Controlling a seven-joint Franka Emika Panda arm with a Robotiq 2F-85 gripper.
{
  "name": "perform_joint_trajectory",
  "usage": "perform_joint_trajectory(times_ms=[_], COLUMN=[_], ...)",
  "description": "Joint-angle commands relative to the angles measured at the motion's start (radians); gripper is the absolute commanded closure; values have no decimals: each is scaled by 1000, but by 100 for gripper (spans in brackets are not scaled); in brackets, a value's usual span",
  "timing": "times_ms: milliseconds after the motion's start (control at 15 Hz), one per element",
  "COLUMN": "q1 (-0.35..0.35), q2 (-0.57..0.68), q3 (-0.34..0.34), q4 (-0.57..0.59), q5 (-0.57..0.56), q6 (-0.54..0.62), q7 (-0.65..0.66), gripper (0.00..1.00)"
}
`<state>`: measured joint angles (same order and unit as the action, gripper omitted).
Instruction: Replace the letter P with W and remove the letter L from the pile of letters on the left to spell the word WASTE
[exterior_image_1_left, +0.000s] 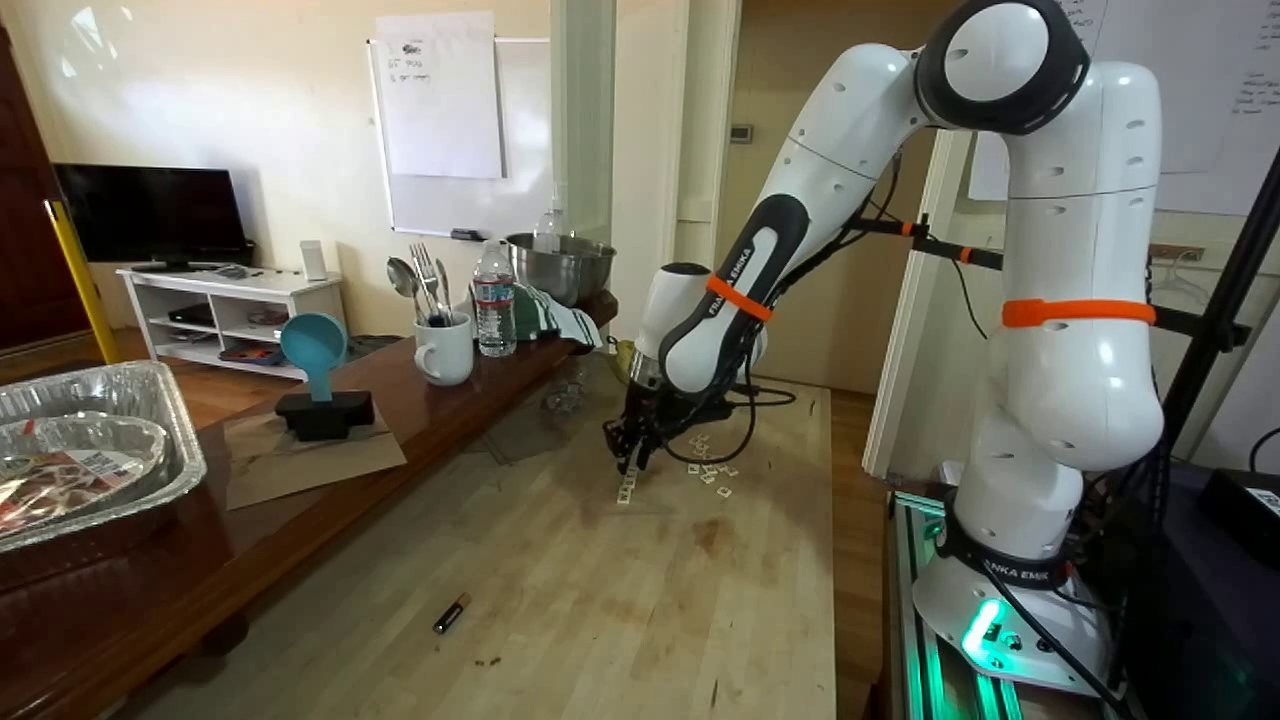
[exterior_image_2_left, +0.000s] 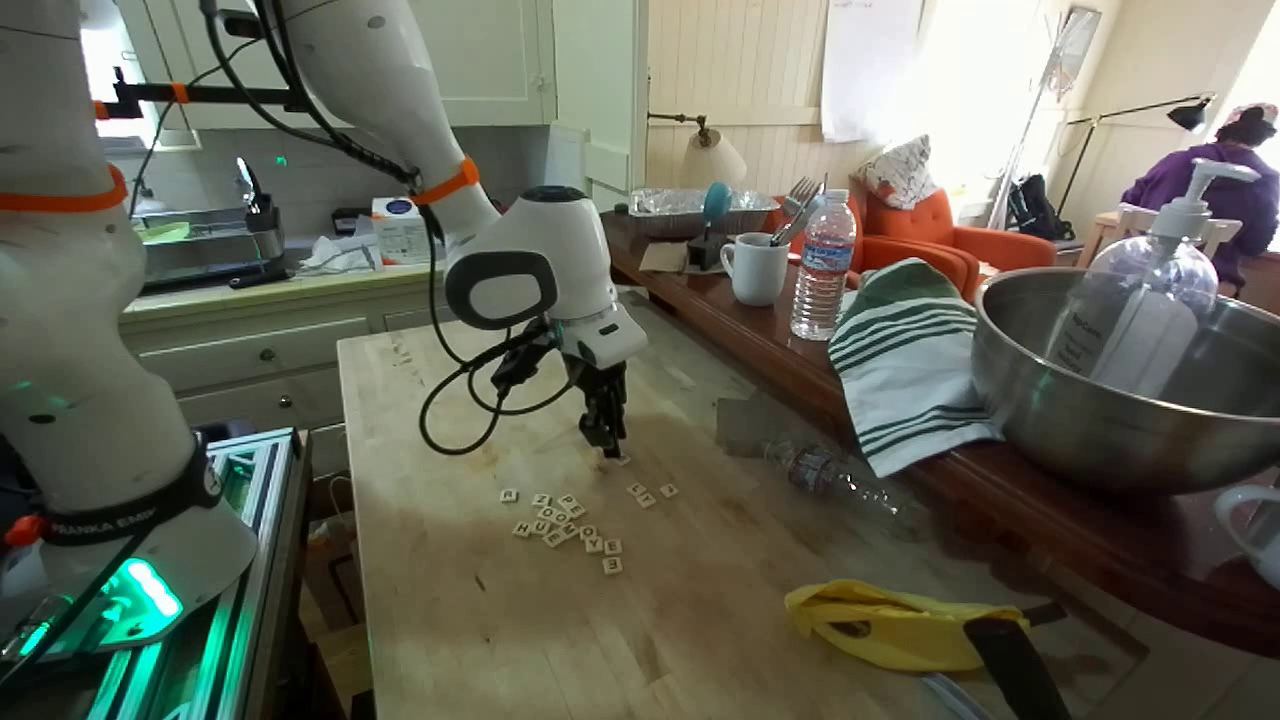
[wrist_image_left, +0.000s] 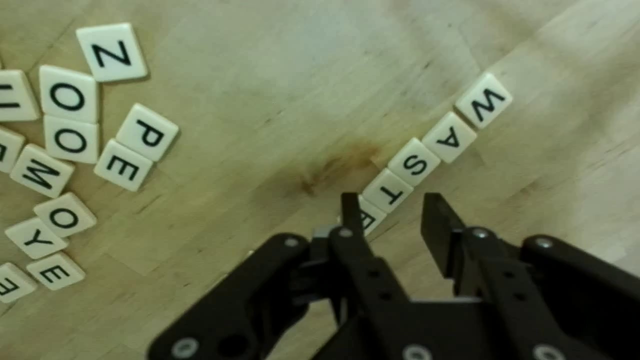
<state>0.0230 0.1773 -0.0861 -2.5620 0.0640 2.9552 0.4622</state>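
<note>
White letter tiles form a diagonal row in the wrist view: W (wrist_image_left: 484, 100), A (wrist_image_left: 449, 137), S (wrist_image_left: 414, 164), T (wrist_image_left: 388, 190) and an end tile (wrist_image_left: 370, 216) that looks like E, partly behind a finger. A narrow gap separates W from A. The P tile (wrist_image_left: 147, 132) lies against an E tile (wrist_image_left: 123, 165) at the edge of the loose pile. I cannot make out an L tile. My gripper (wrist_image_left: 391, 200) is open with nothing between its fingers, low over the T end of the row; it shows in both exterior views (exterior_image_1_left: 632, 462) (exterior_image_2_left: 612, 452).
The loose letter pile (exterior_image_2_left: 556, 522) lies beside the gripper, with a few separate tiles (exterior_image_2_left: 647, 499) nearer the bottle. A clear plastic bottle (exterior_image_2_left: 825, 470), a yellow item (exterior_image_2_left: 890, 625) and a battery (exterior_image_1_left: 452, 613) lie on the table. A raised wooden ledge (exterior_image_1_left: 505, 400) runs alongside.
</note>
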Motion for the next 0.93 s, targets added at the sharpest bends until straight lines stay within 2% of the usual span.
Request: perform_joint_trajectory(times_ms=[0, 267, 600, 867], q1=[9, 12, 23, 21], q2=[-17, -17, -11, -5], q3=[5, 10, 0, 10], q4=[4, 19, 60, 78], q5=[-18, -63, -196, -259], q6=[-59, -115, -202, -231], q7=[-101, -188, -245, -296], gripper=[29, 1, 0, 0])
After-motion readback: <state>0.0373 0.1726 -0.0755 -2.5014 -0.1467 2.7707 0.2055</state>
